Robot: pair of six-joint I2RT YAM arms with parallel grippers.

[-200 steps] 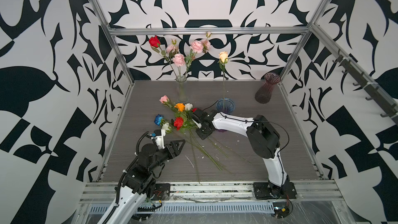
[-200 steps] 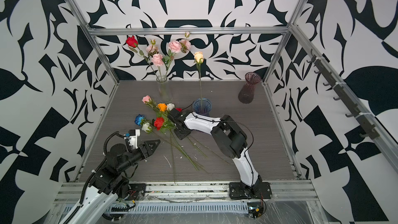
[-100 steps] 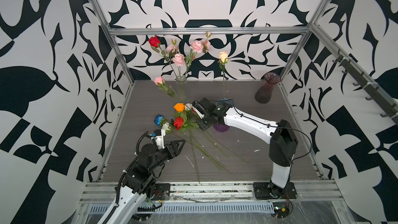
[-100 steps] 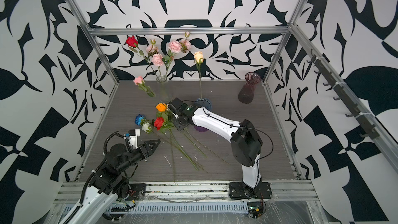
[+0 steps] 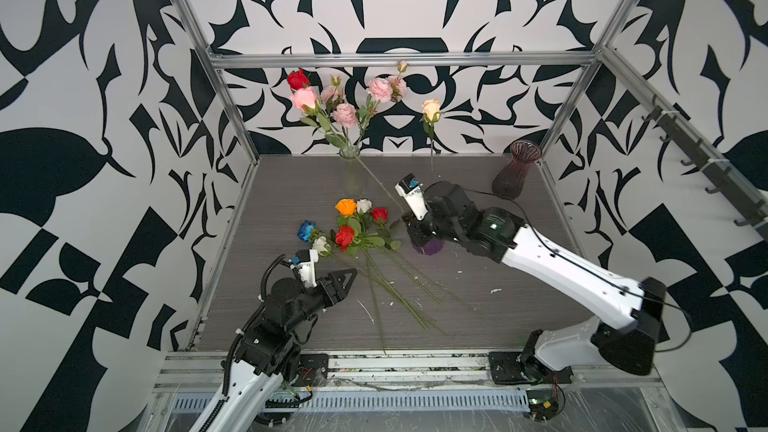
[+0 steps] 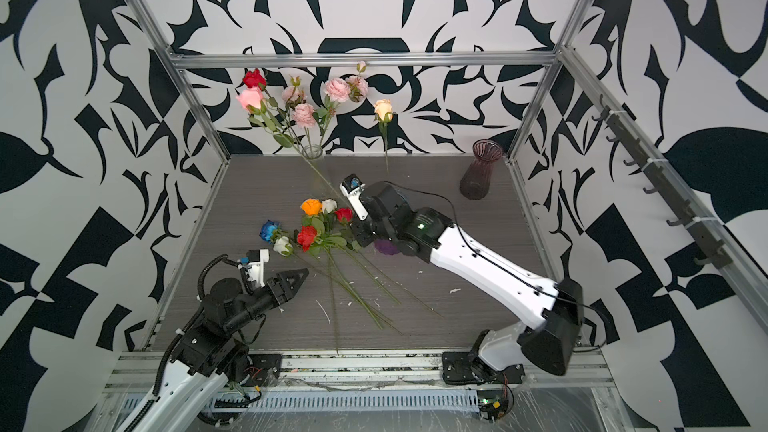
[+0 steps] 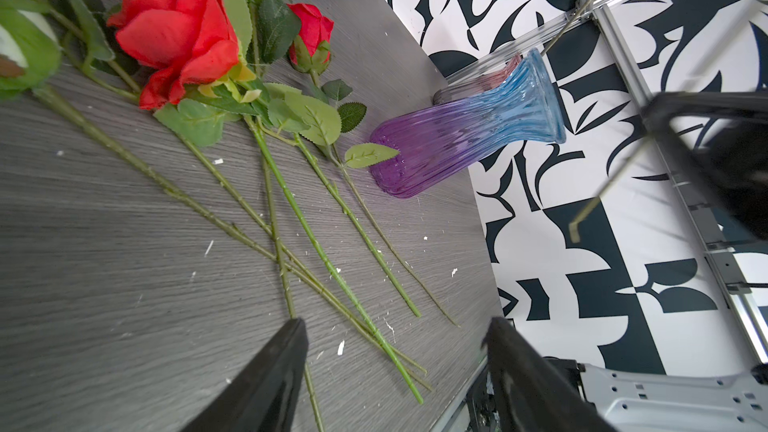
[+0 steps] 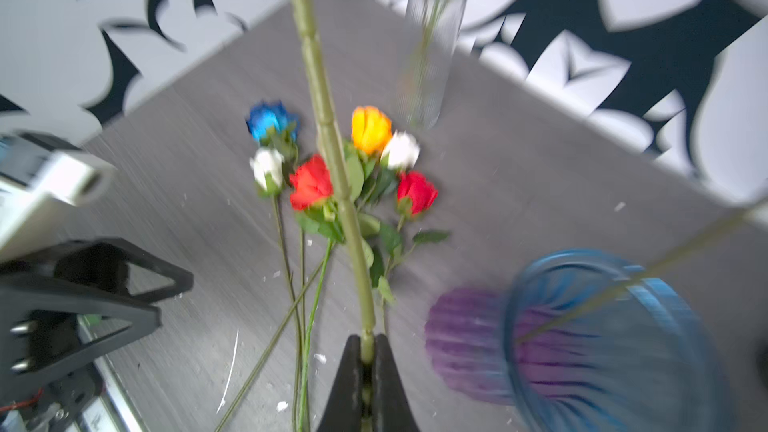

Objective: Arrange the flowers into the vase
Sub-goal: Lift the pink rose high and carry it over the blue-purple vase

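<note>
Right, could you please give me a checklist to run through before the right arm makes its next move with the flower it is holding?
1. Right end effector shut on the stem of the pink rose: ok.
2. Held stem's lower end over a vase mouth: cannot tell.
3. Clear vase upright: ok.
4. Blue-purple vase upright, with the peach rose in it: ok.
5. Held bloom free of the red rose in the clear vase: cannot tell; they sit side by side in both top views.
6. Left end effector open and holding nothing: ok.
</note>
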